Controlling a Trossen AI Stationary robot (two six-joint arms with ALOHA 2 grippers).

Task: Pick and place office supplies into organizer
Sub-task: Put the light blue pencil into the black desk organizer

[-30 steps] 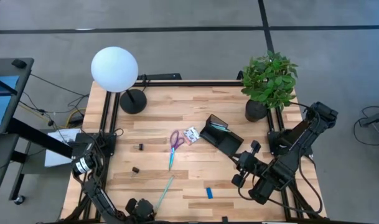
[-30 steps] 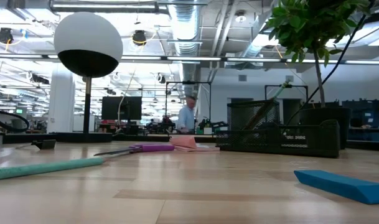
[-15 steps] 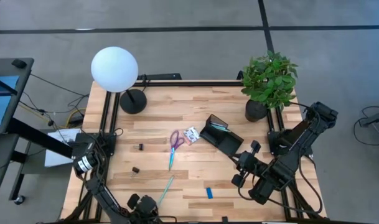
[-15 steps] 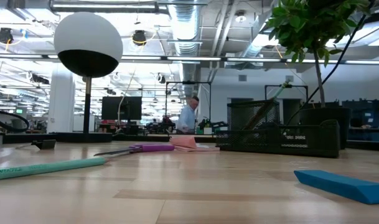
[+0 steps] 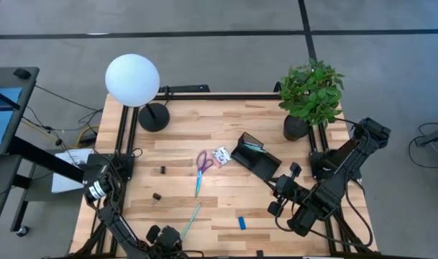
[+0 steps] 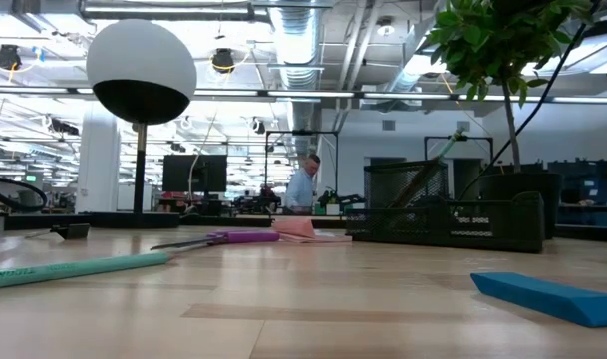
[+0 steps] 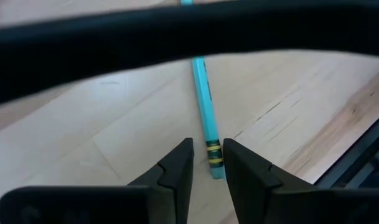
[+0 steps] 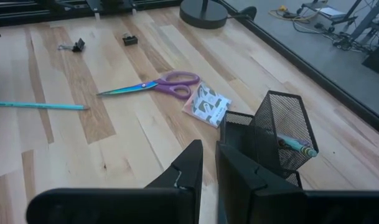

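Left tool (image 7: 206, 163): at the table's near edge, about 7 o'clock from table centre in the high view; fingers (image 7: 177, 165) slightly apart, straddling the near end of the teal pen (image 7: 203, 106) from above; contact with pen not clear, nothing lifted.
Right tool (image 8: 208, 163): at roughly 4 o'clock from table centre, hanging just off the organizer's near side; fingers (image 8: 190, 163) nearly pressed together, thin gap only, nothing between them.
Teal pen: flat on the table (image 5: 226, 137), long axis running from 7 o'clock toward centre; black-and-yellow band near the end under the left tool.
Organizer (image 5: 254, 156): black mesh, right of centre at about 2 o'clock; taller section holding a teal pen-like item, low tray toward 4 o'clock.
Scissors (image 5: 202, 167): purple handles, lying flat near table centre, blades pointing toward 6 o'clock.
Patterned packet (image 5: 221, 155): white, just beside the scissor handles at their 3 o'clock side, between scissors and organizer.
Blue block (image 5: 242, 223): at 5 o'clock, near the front edge, well apart from the rest.
Black pieces (image 5: 161, 170): two small ones at about 9 o'clock, apart from each other.
Lamp (image 5: 133, 80): white globe, black round base, far corner at 11 o'clock.
Plant (image 5: 311, 93): potted, far corner at 1 o'clock.
Person (image 6: 301, 185): standing in the room beyond the table, low view.
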